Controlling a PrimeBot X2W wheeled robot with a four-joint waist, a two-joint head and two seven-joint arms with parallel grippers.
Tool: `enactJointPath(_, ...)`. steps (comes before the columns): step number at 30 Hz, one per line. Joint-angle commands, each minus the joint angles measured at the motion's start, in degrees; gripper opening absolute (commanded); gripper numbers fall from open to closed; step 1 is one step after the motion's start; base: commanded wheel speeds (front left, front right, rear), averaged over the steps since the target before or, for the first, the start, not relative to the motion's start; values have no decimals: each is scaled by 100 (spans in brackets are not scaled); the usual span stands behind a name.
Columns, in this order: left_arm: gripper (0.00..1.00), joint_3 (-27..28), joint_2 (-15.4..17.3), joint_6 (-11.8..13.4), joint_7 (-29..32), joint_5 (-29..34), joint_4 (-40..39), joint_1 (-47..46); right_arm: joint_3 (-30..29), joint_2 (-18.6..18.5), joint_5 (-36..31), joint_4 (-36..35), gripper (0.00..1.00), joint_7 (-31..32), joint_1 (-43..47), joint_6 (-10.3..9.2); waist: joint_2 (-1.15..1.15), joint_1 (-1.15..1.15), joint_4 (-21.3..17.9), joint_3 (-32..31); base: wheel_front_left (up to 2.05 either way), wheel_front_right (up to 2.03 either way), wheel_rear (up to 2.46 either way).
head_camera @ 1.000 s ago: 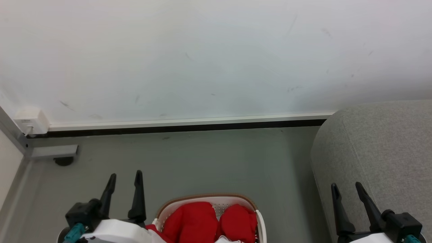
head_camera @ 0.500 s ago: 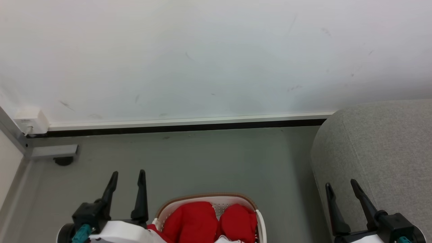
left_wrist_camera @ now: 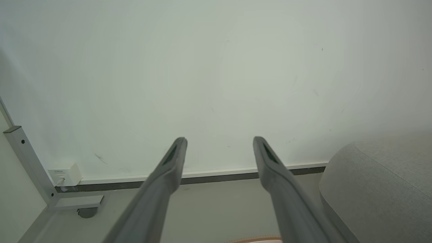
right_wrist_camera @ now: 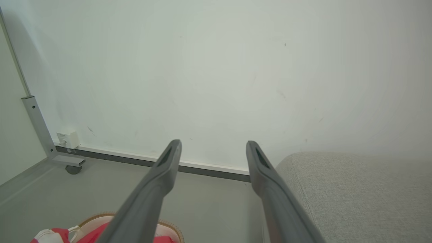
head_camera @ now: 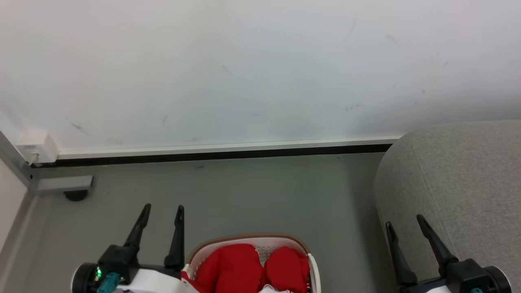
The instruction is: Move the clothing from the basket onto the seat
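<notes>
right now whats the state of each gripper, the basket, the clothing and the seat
left gripper: open, empty
right gripper: open, empty
basket: upright, holding the clothing
clothing: bunched inside the basket, not gripped
seat: no clothing on the visible part

Bare grey floor (head_camera: 260,191) lies open between the basket (head_camera: 248,239) and the wall (head_camera: 244,73); the seat (head_camera: 456,175) blocks the right side; a castor (head_camera: 76,195) and metal post (head_camera: 18,165) stand at the far left.
</notes>
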Motion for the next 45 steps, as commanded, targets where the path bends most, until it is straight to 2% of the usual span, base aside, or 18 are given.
enactJointPath(1, 100, 24, 16, -10, -44, 142, 12, -51, 6, -41, -92, -30, 100, -58, 2, -12, 0, 0, -2, -2, 0, 0, 0)
enactJointPath(29, 100, 122, -1, -49, -38, 4, 43, -80, -12, -37, 199, -86, 100, -37, -39, -12, 0, 0, -48, 31, 0, 0, 0)
enactJointPath(39, 100, 161, 0, -63, -38, -89, 108, -102, -11, -36, 228, -147, 100, -37, -96, -12, 0, 0, -271, 251, 0, 0, 0)
enactJointPath(42, 100, 183, -1, -89, -38, -84, 181, -140, -26, -35, 634, -228, 100, -37, -138, -12, 0, 0, -372, 391, 0, 0, 0)
enactJointPath(45, 100, 180, 0, -155, -38, -27, 369, -222, -38, -35, 728, -282, 100, -36, -214, -12, 0, 0, -478, 545, 0, 0, 0)
